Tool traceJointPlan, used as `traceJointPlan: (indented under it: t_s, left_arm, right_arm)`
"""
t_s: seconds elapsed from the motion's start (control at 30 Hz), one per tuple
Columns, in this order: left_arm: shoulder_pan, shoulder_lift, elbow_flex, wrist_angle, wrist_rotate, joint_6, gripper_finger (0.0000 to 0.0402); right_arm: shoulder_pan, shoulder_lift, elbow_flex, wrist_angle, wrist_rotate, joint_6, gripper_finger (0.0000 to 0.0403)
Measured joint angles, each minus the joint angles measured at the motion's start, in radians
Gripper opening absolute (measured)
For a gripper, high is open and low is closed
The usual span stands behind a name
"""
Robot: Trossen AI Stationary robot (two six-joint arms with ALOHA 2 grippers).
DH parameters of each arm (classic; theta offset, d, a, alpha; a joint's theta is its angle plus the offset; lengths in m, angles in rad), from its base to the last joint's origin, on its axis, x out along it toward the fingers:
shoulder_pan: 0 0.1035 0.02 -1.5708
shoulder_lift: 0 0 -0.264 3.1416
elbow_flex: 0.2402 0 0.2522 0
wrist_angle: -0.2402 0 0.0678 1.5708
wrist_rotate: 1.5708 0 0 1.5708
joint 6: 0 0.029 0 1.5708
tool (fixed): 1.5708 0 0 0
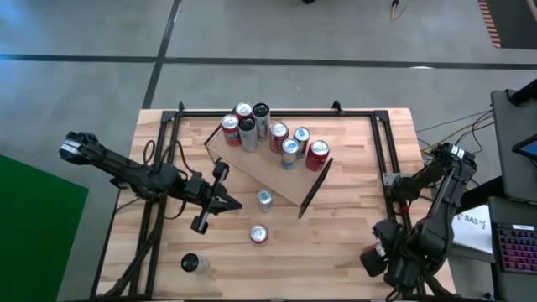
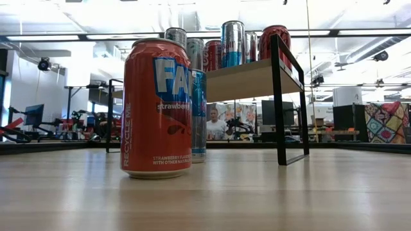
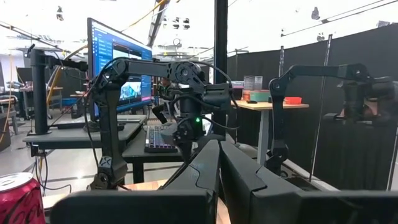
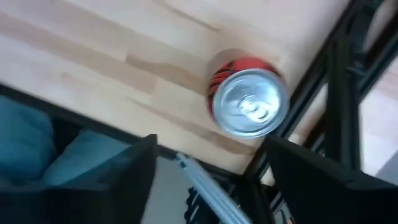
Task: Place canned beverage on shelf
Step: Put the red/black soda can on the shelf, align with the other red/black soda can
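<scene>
Left end effector (image 1: 210,205) is hovering clenched and empty at desk centre-left; right end effector (image 4: 208,180) is moving, released, at the desk's 4 o'clock corner. Shelf (image 1: 260,172) is sitting at 12 o'clock, holding eight cans; nearest loose silver-blue can (image 1: 264,199) is standing just at 3 o'clock of the left end effector. Judgement: open first, then approach level, gripping mid-body. Low view alone is showing the strawberry can (image 2: 157,108) label; high view alone is showing the black can (image 1: 191,263) at 7 o'clock.

Bright overhead strip lights w/ glare in low view; right wrist view motion-blurred; shadows soft.
</scene>
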Motion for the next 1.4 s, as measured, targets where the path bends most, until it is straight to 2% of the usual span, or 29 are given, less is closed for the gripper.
traceJointPlan:
  t_s: [0.13,0.27,0.47,0.63,0.93,1.27,1.4]
  left_arm:
    - [0.000,0.000,0.000,0.000,0.000,0.000,0.0000]
    - [0.000,0.000,0.000,0.000,-0.001,0.000,0.0000]
    - [0.000,0.000,-0.001,-0.001,-0.001,0.001,0.0000]
    - [0.000,0.000,-0.001,-0.001,-0.001,0.001,0.0000]
    - [0.000,0.000,-0.001,-0.009,-0.002,0.001,0.0000]
    - [0.000,-0.001,-0.001,-0.018,-0.001,0.001,0.0000]
    - [0.000,-0.001,-0.002,-0.020,-0.002,0.001,0.0000]
  right_arm:
    - [0.000,0.000,-0.002,-0.034,-0.017,0.023,0.0348]
    - [0.000,0.000,-0.027,-0.041,-0.017,0.022,0.0372]
    - [0.000,0.000,-0.104,-0.038,-0.024,0.021,0.0374]
    - [0.000,0.000,-0.157,-0.008,-0.075,0.019,0.0374]
    - [0.000,0.000,-0.260,0.160,-0.076,0.019,0.0367]
    - [0.000,-0.001,-0.461,0.403,-0.075,0.009,0.0363]
    - [0.000,-0.001,-0.494,0.453,-0.076,0.010,0.0336]
